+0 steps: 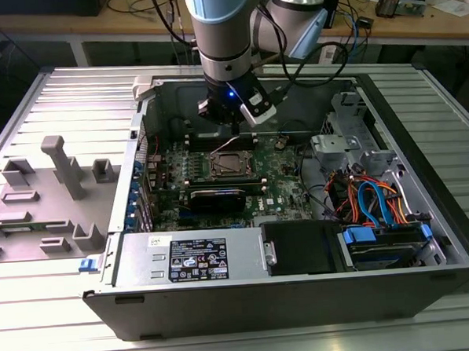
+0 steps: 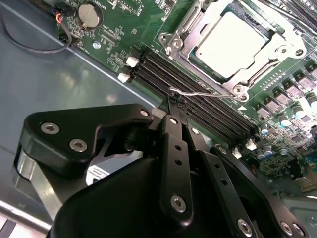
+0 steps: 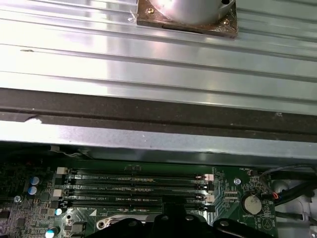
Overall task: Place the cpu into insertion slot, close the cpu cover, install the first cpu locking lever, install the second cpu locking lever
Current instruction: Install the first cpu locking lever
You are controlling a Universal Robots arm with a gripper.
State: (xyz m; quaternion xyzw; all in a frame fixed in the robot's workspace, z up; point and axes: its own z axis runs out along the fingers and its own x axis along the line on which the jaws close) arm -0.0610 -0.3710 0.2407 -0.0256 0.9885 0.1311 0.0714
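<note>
Arm: the grey and blue robot arm point(image 1: 225, 26) reaches down into the open dark-grey metal computer case point(image 1: 304, 298), which lies on its side on the ribbed metal table point(image 1: 49, 99).
Hand: the black two-fingered gripper point(image 2: 177, 101) hangs low over the green circuit board point(image 2: 124, 29). In the exterior view, the gripper point(image 1: 233, 127) sits just behind the socket.
Grip: from here the two fingers point(image 2: 172, 124) look drawn right together, with no gap at the tips. The tips meet the hooked end of a thin silvery wire locking lever point(image 2: 203, 93). I cannot tell whether the wire is nipped between them or only touched.
Lever: it runs from the fingertips along the near edge of the socket, beside the long black memory slots point(image 2: 163, 69), and looks slightly lifted off the board.
Chip: the small flat square cpu with its silvery-grey metal top point(image 2: 230, 44) lies flat in the square insertion slot with the silvery rim point(image 2: 171, 44). It is near the fingertips but apart from them, across the memory slots.
Cover: the thin silvery square cpu cover frame point(image 2: 277, 52) lies down over the chip, whose top shows through the window.
Nearby: a round silvery coin battery point(image 2: 90, 14) sits on the board, well away from the hand.
</note>
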